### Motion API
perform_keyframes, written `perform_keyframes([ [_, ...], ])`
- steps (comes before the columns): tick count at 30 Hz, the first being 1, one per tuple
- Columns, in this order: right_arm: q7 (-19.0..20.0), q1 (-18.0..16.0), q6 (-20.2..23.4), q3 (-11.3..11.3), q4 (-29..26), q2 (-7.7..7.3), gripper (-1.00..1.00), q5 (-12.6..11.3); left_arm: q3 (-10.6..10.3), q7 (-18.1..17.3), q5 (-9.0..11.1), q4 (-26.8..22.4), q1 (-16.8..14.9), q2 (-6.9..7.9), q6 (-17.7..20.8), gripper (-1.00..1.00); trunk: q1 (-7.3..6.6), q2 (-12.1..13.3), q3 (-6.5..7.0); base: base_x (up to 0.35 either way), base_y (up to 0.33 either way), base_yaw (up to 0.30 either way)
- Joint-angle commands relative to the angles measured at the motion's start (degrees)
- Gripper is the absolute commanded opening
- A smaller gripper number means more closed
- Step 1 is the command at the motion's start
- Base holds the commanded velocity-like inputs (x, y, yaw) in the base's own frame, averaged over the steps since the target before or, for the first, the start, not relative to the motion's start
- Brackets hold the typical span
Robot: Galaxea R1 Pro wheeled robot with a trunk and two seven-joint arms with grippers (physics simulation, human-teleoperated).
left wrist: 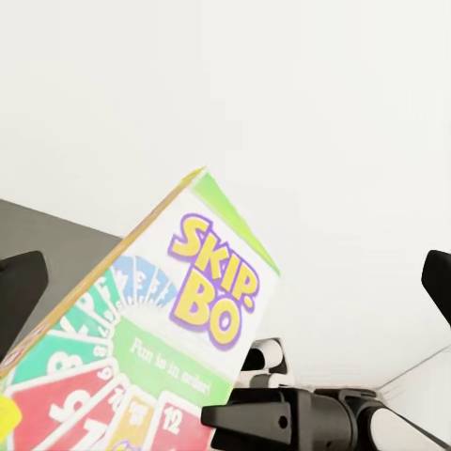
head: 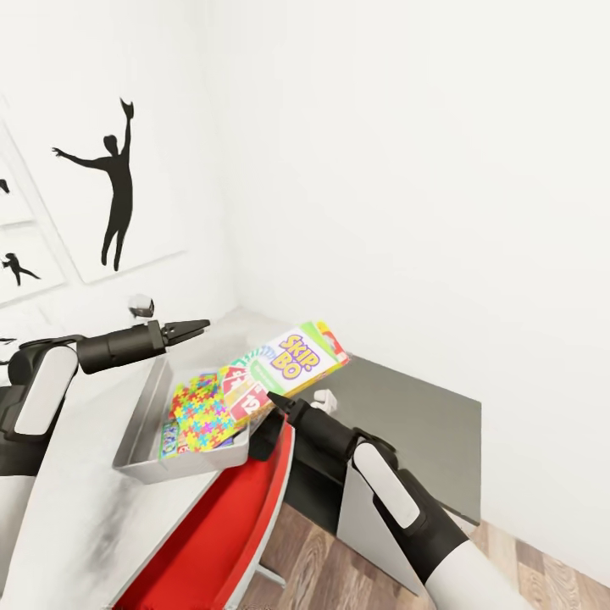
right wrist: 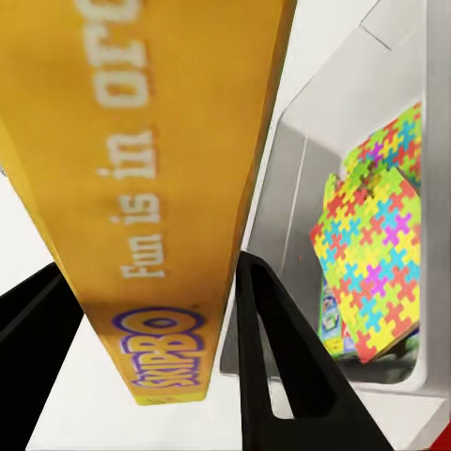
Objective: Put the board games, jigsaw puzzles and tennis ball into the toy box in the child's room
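Nearest me, the right arm is reaching forward over the red chair (head: pixel 222 534), and its right gripper (head: pixel 278 401) is clamping the near end of the Skip-Bo board game (head: pixel 292 363); in the right wrist view the yellow edge of that box (right wrist: pixel 155 188) is sitting squarely between the two black fingers (right wrist: pixel 268 366). The box is tilting up and away from the gripper, its lower part leaning over the toy box (head: pixel 140 424) on the pale table (head: pixel 76 508). Inside the tray a jigsaw puzzle (head: pixel 203 415) is lying on other game boxes. Further back, the left gripper (head: pixel 202 325) is hovering above the tray's far end, fingers spread apart and holding nothing. Beyond, the dark cabinet top (head: pixel 407 424) is meeting the white wall.
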Motion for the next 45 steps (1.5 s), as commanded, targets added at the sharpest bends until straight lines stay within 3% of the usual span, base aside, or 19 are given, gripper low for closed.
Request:
perform_keyframes([
  [1, 0.0, -0.1, 0.3, 0.0, 0.0, 0.00, -1.00, -0.5, 0.0, -0.3, -0.2, 0.0, -0.1, 0.00, 0.2, 1.00, 0.03, -0.1, -0.13, 0.000, 0.000, 0.290],
  [14, 0.0, -0.5, 0.8, -0.1, 0.0, -0.18, -1.00, -0.5, 0.1, -0.3, -0.4, 0.0, 0.0, 0.01, 0.2, 1.00, 0.03, -0.1, -0.55, 0.000, 0.000, 0.279],
  [19, -1.3, -4.2, 8.8, -2.5, -2.5, -2.47, -1.00, -0.5, 0.7, -0.3, -0.4, 0.2, 0.0, 0.53, 0.2, 1.00, 0.03, -0.1, -0.81, 0.000, 0.000, 0.257],
  [21, -4.5, -6.7, 12.5, -4.2, -4.2, -2.54, -1.00, -0.5, 1.5, -0.3, -0.4, 0.3, 0.0, 1.19, 0.2, 1.00, 0.03, -0.1, -0.92, 0.000, 0.000, 0.247],
  [24, -17.1, -13.7, 20.3, -6.1, -5.8, -2.14, -1.00, -1.3, 2.7, -0.3, -0.4, 0.5, 0.0, 1.93, 0.2, 1.00, 0.03, -0.1, -1.05, 0.000, 0.000, 0.190],
  [26, -21.8, -16.9, 23.7, -6.5, -6.1, -1.65, -1.00, -2.0, 3.0, -0.3, -0.3, 0.6, 0.0, 2.06, 0.2, 1.00, 0.03, -0.1, -1.09, 0.000, 0.000, 0.083],
  [30, -25.7, -22.5, 28.3, -7.6, -5.5, -1.09, -1.00, -4.5, 3.1, -0.3, -0.3, 0.8, 0.0, 2.18, 0.2, 1.00, 0.03, -0.1, -1.12, 0.000, 0.000, 0.028],
  [32, -26.5, -26.9, 31.3, -8.2, -2.3, -0.97, -1.00, -6.1, 3.2, -0.3, -0.3, 0.9, 0.0, 2.23, 0.2, 1.00, 0.03, -0.1, -1.12, 0.000, 0.000, 0.009],
  [35, -26.9, -31.7, 33.7, -8.4, 6.9, -0.69, -1.00, -7.2, 3.3, -0.3, -0.3, 1.0, 0.0, 2.58, 0.2, 1.00, 0.03, -0.1, -1.12, 0.000, 0.000, 0.003],
  [37, -26.9, -35.2, 35.3, -8.4, 15.0, 0.08, -1.00, -7.5, 3.3, -0.3, -0.3, 1.0, 0.1, 3.42, 0.2, 1.00, 0.03, -0.1, -1.12, 0.000, 0.000, 0.001],
  [39, -26.9, -38.1, 37.2, -8.4, 21.9, 1.75, -1.00, -7.6, 3.3, -0.3, -0.3, 1.1, 0.1, 4.02, 0.2, 1.00, 0.03, -0.1, -1.12, 0.000, 0.000, 0.000],
  [42, -26.9, -40.4, 38.2, -8.2, 27.8, 3.70, -1.00, -7.5, 3.8, -0.3, -0.3, 1.4, 0.1, 4.49, 0.2, 1.00, 0.03, -0.1, -1.12, 0.000, 0.000, 0.000],
  [45, -26.9, -41.5, 38.2, -7.9, 30.6, 4.36, -1.00, -7.5, 4.5, -0.3, -0.3, 1.6, 0.1, 4.70, 0.2, 1.00, 0.03, -0.1, -1.12, 0.000, 0.000, 0.000],
])
